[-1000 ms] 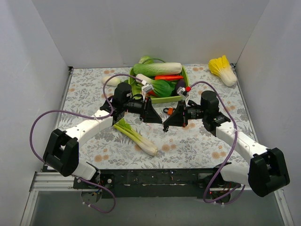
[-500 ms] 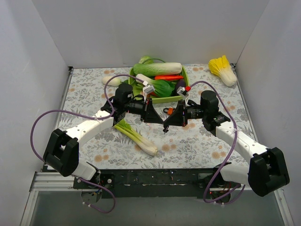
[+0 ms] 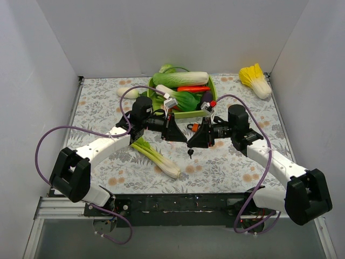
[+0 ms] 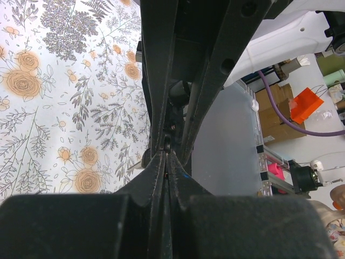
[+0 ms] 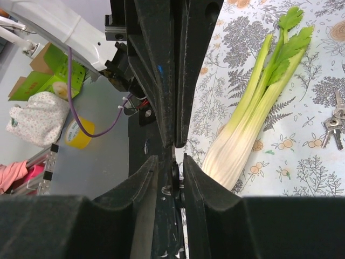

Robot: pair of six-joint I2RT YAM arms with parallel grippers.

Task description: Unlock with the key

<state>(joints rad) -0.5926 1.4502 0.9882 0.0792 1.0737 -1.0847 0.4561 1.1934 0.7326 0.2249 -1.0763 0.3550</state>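
My left gripper [image 3: 184,137] and right gripper [image 3: 190,143] meet tip to tip at the table's middle. The left gripper [image 4: 166,154] is shut on something thin, apparently the key's metal blade. In the right wrist view the key [image 5: 173,174], black-headed with a ring, hangs in the gap between my right gripper's [image 5: 171,159] parted fingers, touching neither. A dark piece of the bunch [image 3: 190,152] dangles below the tips. A small orange padlock [image 3: 193,128] lies just behind the grippers.
A celery stalk [image 3: 156,156] lies in front of the left arm. A bunch of silver keys [image 5: 334,125] lies on the cloth beside it. A green tray [image 3: 183,114] of vegetables stands behind. A yellow cabbage [image 3: 256,80] is far right, a white vegetable [image 3: 128,92] far left.
The right gripper has parted and moved slightly to the left. The dangling dark piece of the key bunch now hangs lower. The left arm has barely moved.
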